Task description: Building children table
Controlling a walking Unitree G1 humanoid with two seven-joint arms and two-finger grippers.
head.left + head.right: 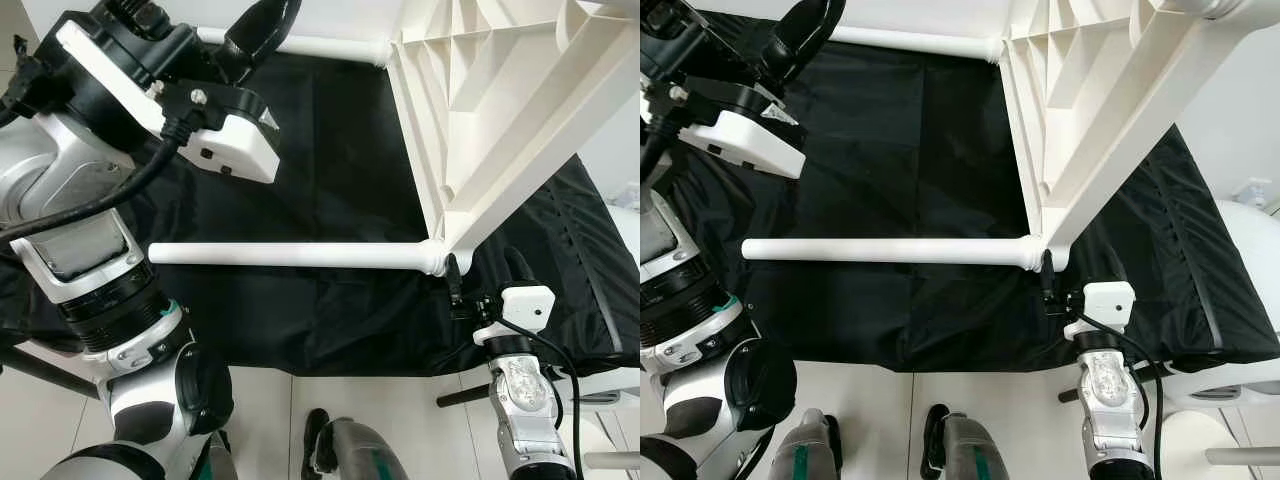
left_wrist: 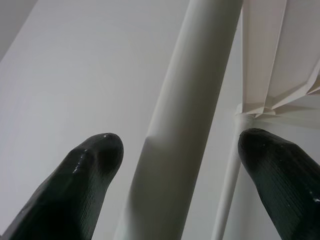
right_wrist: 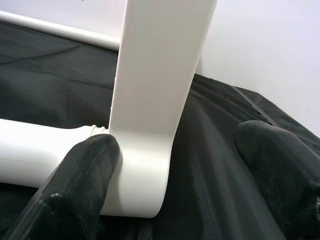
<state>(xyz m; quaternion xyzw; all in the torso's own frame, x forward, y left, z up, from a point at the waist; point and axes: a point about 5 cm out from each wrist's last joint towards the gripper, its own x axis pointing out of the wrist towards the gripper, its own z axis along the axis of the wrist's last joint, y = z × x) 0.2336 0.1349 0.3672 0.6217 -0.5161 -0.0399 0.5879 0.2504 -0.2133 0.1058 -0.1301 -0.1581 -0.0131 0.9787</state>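
Right jaws (image 3: 175, 195) astride tabletop corner (image 3: 145, 165)

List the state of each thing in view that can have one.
Tabletop: tipped on its edge, ribbed underside showing.
Near leg: fitted into the corner socket, lying level over the black cloth.
Far leg: fitted, level.
Left end effector: open, fingers either side of a leg.
Right end effector: open at the tabletop's corner.

The white ribbed plastic tabletop (image 1: 500, 90) and round white plastic legs (image 1: 290, 255) are smooth with a slight sheen. The creased black cloth sheet (image 1: 940, 140) is matt (woven). Black gripper fingers (image 3: 85, 185) look finely textured, rubbery.
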